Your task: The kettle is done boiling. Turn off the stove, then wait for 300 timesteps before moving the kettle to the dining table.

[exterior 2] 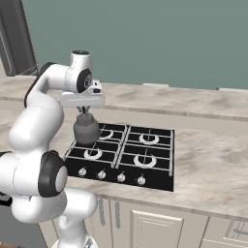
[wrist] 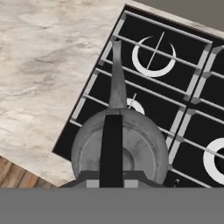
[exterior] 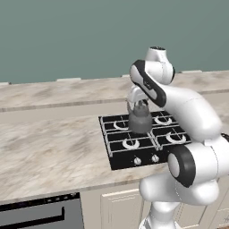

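base views flank stove, hand view overhead

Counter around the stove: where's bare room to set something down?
Bare marble counter left of the stove, a bare stretch to its right, and the raised dining table behind. Crowded over the front-left burner: gripper shut on the kettle.

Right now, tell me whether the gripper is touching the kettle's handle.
Touching. In the right base view the gripper is shut on the arched handle of the kettle, above the stove.
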Motion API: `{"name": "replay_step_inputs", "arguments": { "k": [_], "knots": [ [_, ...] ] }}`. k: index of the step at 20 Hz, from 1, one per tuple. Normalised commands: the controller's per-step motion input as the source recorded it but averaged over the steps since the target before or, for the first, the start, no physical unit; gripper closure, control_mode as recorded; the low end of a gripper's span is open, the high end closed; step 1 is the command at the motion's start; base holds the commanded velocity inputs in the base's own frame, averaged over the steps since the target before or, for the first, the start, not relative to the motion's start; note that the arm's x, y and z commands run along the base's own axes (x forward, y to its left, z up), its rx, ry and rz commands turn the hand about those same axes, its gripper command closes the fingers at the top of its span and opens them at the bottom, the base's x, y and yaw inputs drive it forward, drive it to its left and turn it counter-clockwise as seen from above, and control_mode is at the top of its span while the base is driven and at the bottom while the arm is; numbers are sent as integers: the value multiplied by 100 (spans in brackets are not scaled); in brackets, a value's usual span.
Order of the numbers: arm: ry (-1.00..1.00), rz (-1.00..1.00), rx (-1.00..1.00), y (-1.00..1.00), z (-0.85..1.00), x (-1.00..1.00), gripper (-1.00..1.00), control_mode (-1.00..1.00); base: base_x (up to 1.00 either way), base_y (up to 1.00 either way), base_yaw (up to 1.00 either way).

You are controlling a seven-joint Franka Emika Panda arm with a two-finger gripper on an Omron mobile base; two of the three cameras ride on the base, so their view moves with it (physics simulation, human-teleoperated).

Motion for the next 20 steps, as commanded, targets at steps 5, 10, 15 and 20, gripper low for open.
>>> {"name": "replay_step_inputs", "arguments": {
  "k": [5, 10, 15, 20],
  "knots": [
    [0, 0, 0, -4, 17, -8, 100, -100, 0, 0, 0],
    [0, 0, 0, 0, 0, 0, 100, -100, 0, 0, 0],
    [-3, -1, 0, 0, 0, -7, 100, -100, 0, 0, 0],
    [0, 0, 0, 0, 0, 0, 100, 100, -31, 0, -9]
  ]
}}
